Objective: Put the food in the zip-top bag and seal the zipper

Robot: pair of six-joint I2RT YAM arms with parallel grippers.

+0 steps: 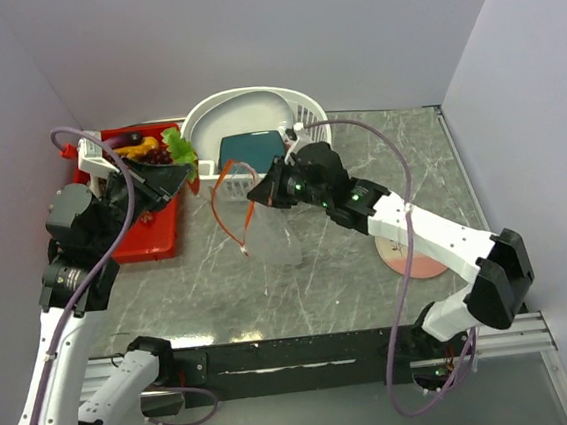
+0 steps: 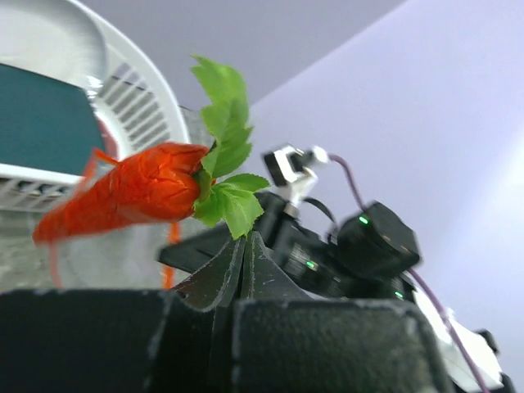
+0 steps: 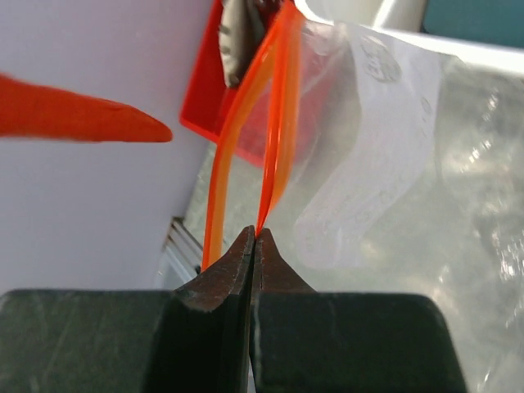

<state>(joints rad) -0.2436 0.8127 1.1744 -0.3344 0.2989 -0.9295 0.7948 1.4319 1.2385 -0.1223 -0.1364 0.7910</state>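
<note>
My left gripper is shut on the green leaves of the orange carrot and holds it in the air. In the top view the leaves stick up past the left gripper, left of the bag. My right gripper is shut on one side of the red-orange zipper and holds the clear zip-top bag up with its mouth gaping. In the top view the bag hangs below the right gripper. The carrot's tip shows left of the bag's mouth.
A red tray at the left holds dark grapes and a yellow-orange piece. A white slotted basket at the back holds a teal dish. A pink plate lies under the right arm.
</note>
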